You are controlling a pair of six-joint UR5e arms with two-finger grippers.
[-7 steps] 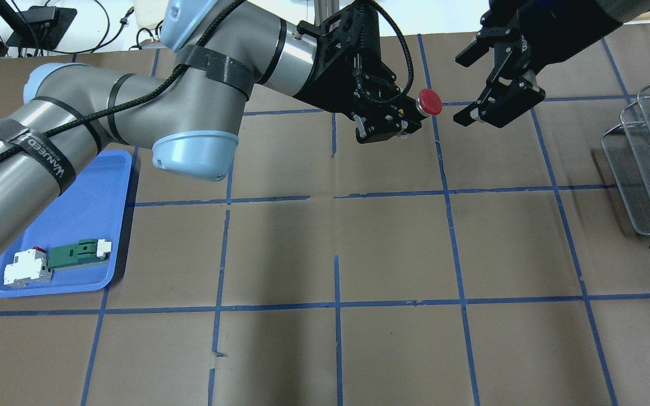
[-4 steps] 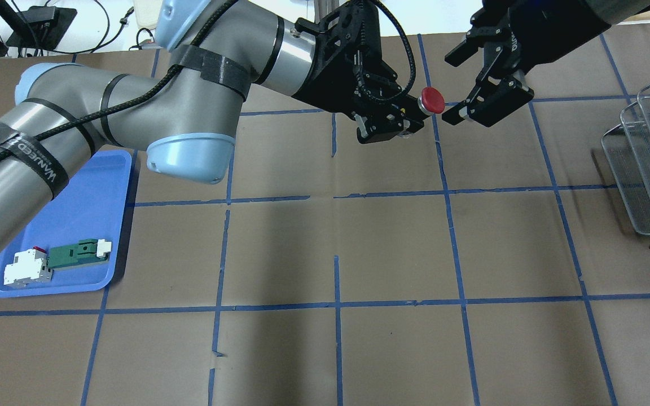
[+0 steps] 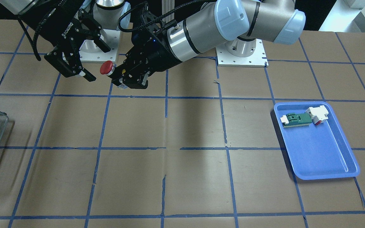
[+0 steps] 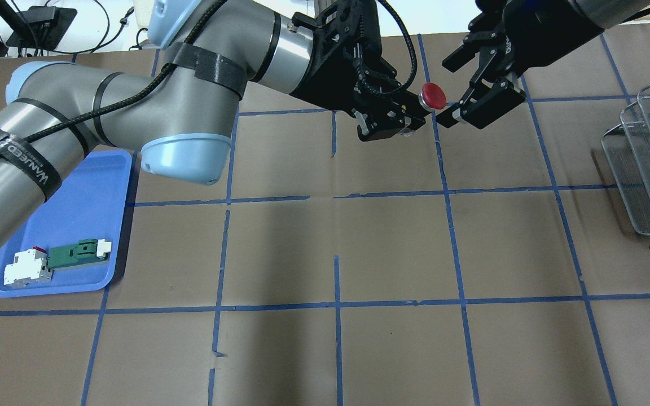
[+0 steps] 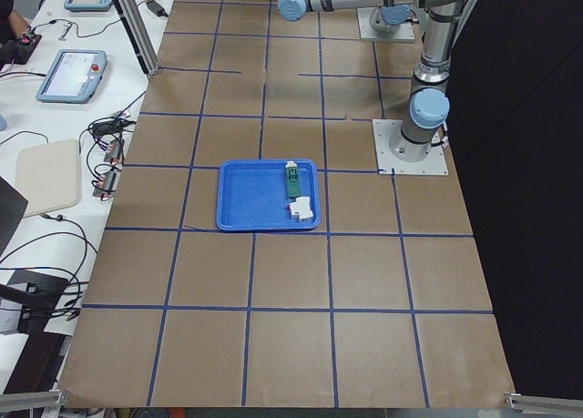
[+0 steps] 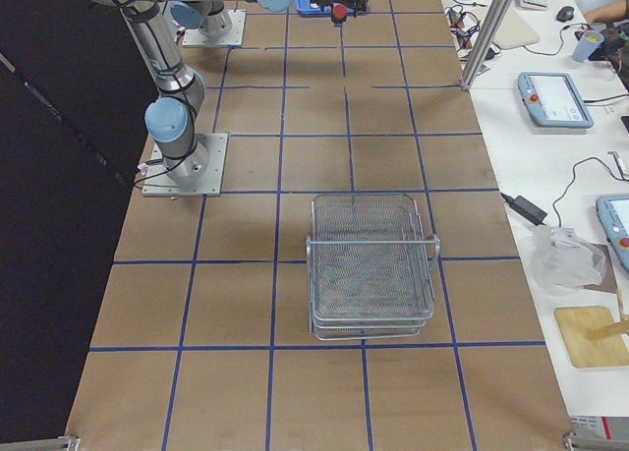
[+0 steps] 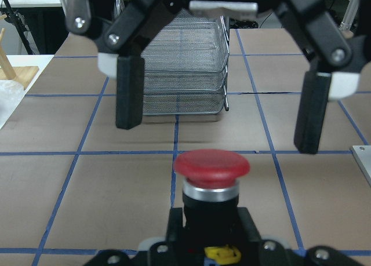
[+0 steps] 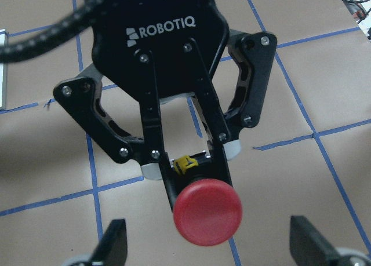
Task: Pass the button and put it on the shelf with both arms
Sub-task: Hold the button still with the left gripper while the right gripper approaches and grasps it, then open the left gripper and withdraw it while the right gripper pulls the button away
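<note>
This was the hand-over, in mid-air over the far side of the table [image 4: 392, 248]. My left pincer [image 4: 407, 115] was pinching the button [image 4: 433, 96] by its black body, with the red cap pointing out towards my other arm. My right pincer [image 7: 220, 109] was spread wide and faced the cap at a steep angle from above. From the left wrist I saw one of its fingers [image 7: 129, 95] on each side of the cap and a little beyond it, touching nothing.

As I judged it, the take had not yet begun. The next move called for the right pincer to come forward until its fingers stood on both sides of the cap, then close. Only after that should the left let go. Little of the button showed beyond my left fingertips, just the cap and a silvery ring under it. So the right fingers would have to grip the rounded cap or that narrow neck, where a slip seemed possible.

The two pincers were close together, which left little room there for a crooked approach. The shelf [image 6: 371, 264] stood at the table's right end, well apart from the hand-over, and I saw only bare brown paper and blue tape lines between them. Its thin rod rims and stacked baskets would need a careful entry. The blue tray [image 4: 85, 220] lay far off at my left end, out of the way.
</note>
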